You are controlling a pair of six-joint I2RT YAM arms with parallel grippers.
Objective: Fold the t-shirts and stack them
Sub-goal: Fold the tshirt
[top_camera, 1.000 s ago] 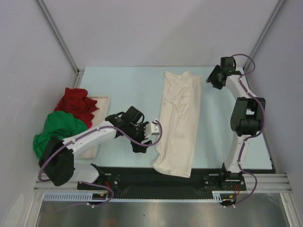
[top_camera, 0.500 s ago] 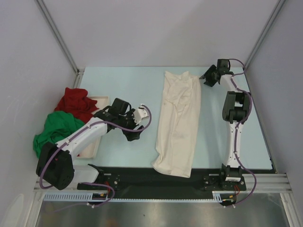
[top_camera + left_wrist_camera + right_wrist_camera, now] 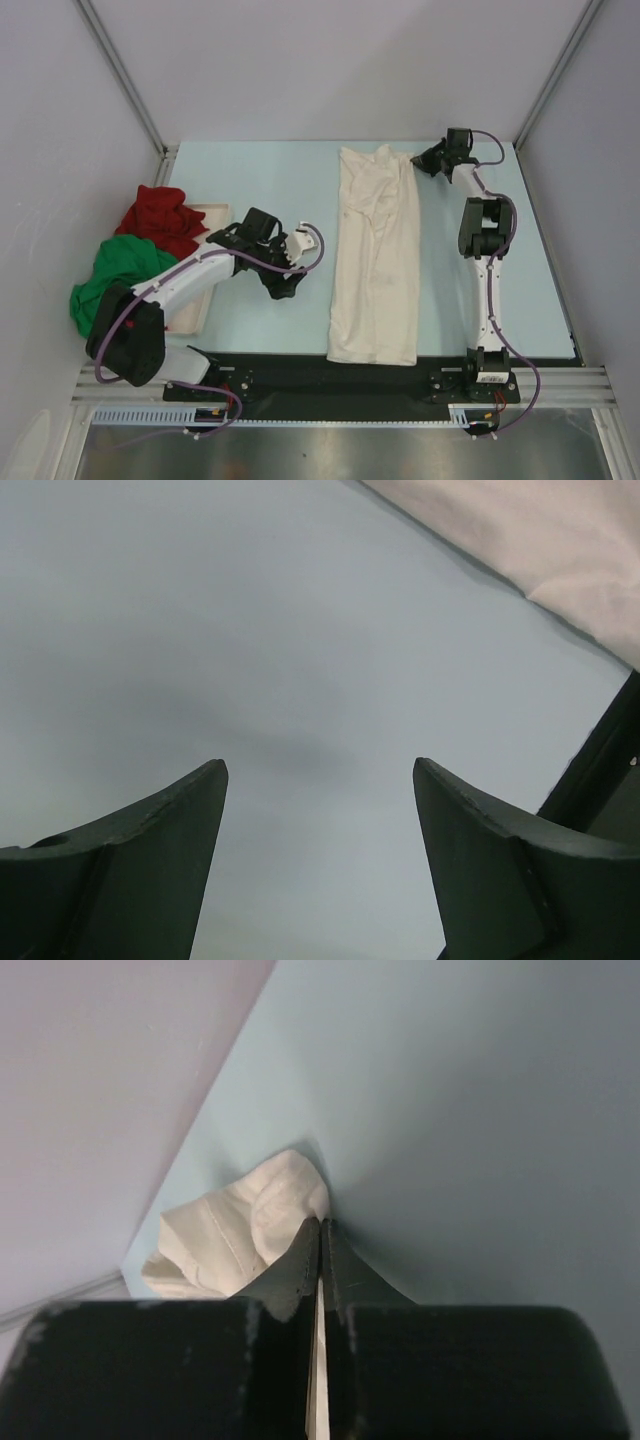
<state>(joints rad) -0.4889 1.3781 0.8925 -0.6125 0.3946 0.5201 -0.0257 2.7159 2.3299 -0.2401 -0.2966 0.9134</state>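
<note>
Top external, nearest first: finds the left gripper (image 3: pixel 284 287) spread wide and empty above bare table (image 3: pixel 250 180), just left of the cream-white t-shirt (image 3: pixel 375 260). Lies as a long narrow strip from near edge to far. Farthest, shows the right gripper (image 3: pixel 420 162) pinched shut on the strip's far right corner, cloth bunched at its tips. Reads as crosswise folding about to start. Calls next for letting go of that corner, with the left gripper moving to the near left corner.

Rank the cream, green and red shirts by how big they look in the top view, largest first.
1. The cream shirt, spread out long, is clearly the largest.
2. The green shirt and red shirt are both crumpled but the green one looks larger, so red comes last.
</note>
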